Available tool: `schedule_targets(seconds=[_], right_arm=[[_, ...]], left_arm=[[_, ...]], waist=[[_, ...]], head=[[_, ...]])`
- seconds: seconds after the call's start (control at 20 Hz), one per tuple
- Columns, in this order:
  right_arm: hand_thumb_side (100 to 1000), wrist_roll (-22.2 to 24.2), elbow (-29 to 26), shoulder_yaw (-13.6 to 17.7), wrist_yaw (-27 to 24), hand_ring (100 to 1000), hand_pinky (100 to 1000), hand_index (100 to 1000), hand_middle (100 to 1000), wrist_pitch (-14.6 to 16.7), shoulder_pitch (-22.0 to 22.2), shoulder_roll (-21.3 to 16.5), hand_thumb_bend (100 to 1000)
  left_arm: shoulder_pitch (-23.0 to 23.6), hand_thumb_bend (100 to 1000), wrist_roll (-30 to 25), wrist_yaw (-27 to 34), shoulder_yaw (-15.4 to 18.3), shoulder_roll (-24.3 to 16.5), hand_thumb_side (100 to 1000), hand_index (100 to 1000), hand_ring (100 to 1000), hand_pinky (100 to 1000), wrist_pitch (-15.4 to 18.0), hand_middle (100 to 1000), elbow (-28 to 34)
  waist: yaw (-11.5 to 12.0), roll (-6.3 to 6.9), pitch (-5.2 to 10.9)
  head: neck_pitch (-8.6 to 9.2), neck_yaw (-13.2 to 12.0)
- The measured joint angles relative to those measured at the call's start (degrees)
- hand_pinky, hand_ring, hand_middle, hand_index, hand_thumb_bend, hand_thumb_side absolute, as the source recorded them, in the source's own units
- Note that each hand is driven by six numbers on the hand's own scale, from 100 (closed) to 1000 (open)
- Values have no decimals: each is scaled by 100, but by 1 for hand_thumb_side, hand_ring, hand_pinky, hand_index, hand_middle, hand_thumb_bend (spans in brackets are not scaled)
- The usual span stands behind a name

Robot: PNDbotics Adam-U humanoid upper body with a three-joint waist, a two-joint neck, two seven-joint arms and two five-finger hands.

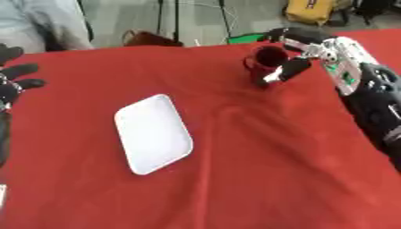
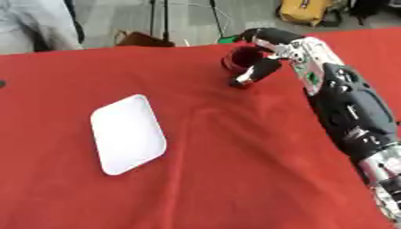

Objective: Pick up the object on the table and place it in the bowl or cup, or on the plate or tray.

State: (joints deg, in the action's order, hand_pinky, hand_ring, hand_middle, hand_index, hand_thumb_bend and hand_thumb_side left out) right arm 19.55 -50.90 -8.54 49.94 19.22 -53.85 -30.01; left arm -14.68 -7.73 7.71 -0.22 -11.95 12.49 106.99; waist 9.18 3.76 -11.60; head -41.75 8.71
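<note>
Your right robot hand (image 1: 313, 51) reached in from about two o'clock and had its fingers and thumb open at the dark red cup (image 1: 265, 62). The cup stood upright on the red bench (image 1: 235, 179), far back at about one o'clock. The white tray (image 1: 153, 133) lay flat near the middle, well apart from the cup, with nothing on it. Your left robot hand (image 1: 14, 80) rested at nine o'clock, fingers spread and holding nothing.

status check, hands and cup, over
Right hand open at the red cup, far back of table. Left hand open, idle at left edge. White tray bare, nothing between.
</note>
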Motion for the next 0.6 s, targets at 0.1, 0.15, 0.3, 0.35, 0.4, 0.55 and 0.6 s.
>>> schedule_targets(seconds=[0.1,0.15,0.3,0.35,0.4,0.55,0.6], right_arm=[[622,-87,-20,0,53,942,937,965,935,-31,-10,-9,776],[614,-127,-20,1,97,986,976,973,986,-48,-10,-12,771],[611,-225,-9,4,271,995,980,977,1000,-139,-10,-52,769],[611,-249,10,6,320,996,979,977,1000,-165,-10,-58,768],[611,-268,19,7,366,996,979,977,1000,-188,-10,-67,768],[606,-298,50,19,457,989,973,976,990,-236,-10,-98,771],[606,-299,56,36,472,989,973,976,990,-250,-11,-115,771]], left_arm=[[-6,603,-15,10,-18,0,738,887,774,712,-3,808,0],[-15,599,-20,12,-28,0,740,888,774,712,-1,808,0],[-24,598,-31,28,-29,0,741,889,774,713,7,808,1],[-26,596,-32,32,-29,0,743,889,774,713,8,808,1],[-32,596,-34,35,-30,0,743,889,774,713,8,808,1],[-35,591,-45,45,-37,0,748,889,774,715,0,808,3],[-35,591,-47,55,-43,0,748,889,774,715,-1,808,4]], waist=[[20,0,0],[35,1,0],[89,11,-14],[95,14,-26],[108,21,-43],[123,37,-64],[132,37,-81]], head=[[8,10],[26,21],[92,61],[101,78],[112,94],[153,114],[164,121]])
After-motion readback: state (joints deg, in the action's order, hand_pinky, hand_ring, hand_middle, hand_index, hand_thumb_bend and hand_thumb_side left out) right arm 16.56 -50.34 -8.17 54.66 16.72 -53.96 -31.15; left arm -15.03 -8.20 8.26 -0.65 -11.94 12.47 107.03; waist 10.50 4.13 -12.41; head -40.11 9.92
